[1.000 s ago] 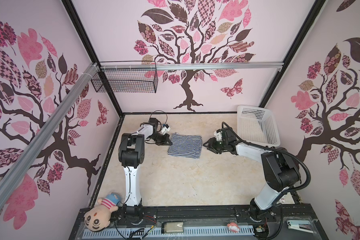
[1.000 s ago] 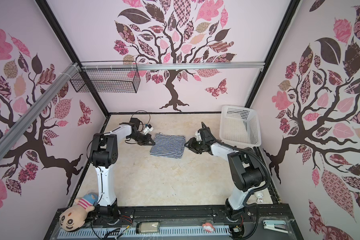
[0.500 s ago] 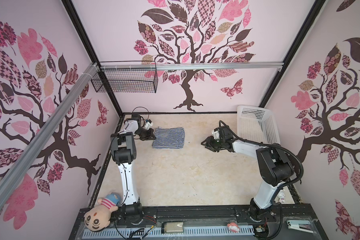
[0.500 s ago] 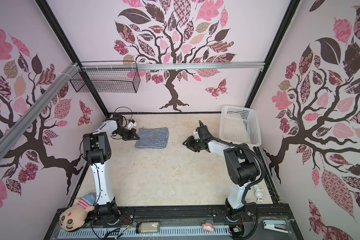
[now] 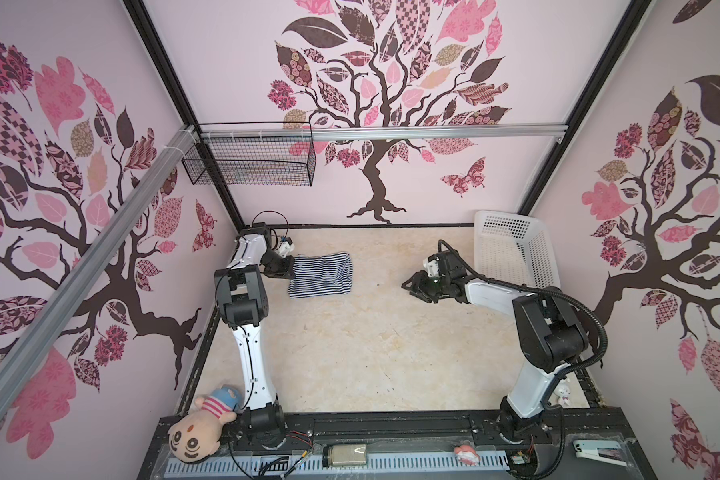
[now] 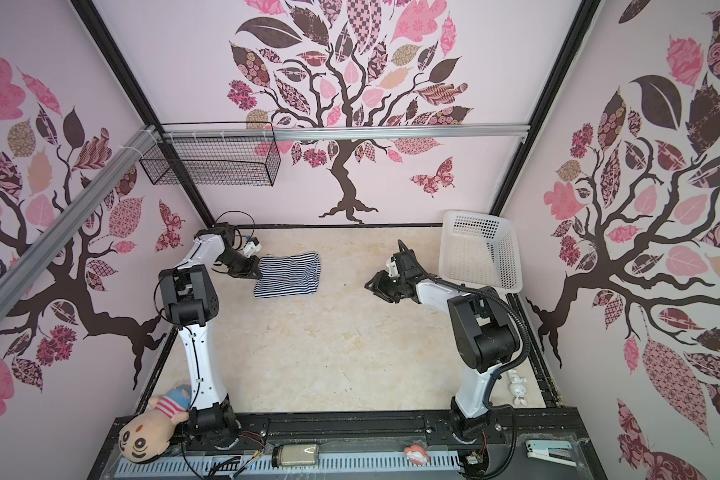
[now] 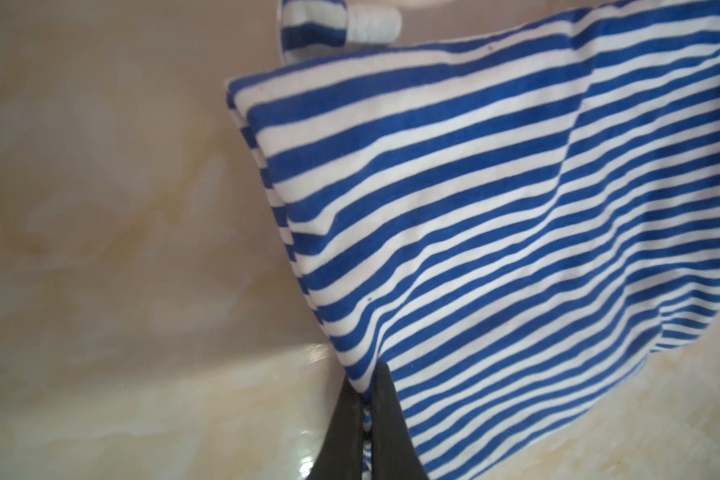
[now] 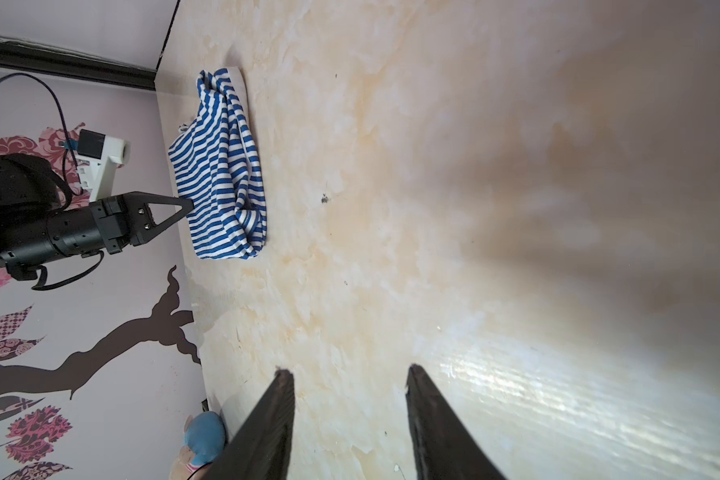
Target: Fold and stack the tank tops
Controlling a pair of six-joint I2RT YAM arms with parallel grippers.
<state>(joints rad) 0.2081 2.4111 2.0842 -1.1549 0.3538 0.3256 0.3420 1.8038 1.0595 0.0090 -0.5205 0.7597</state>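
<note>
folded tank top (image 5: 321,276), long axis seemingly left to right

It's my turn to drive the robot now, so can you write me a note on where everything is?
Left claw: shut on the edge of the folded top, which lies on the table near the far left corner.
Right claw: open, holding nothing, over bare table near the basket.
Done: that top is folded.
Left: let go of it. No other tops are in view, so look for more to fold and stack.
</note>
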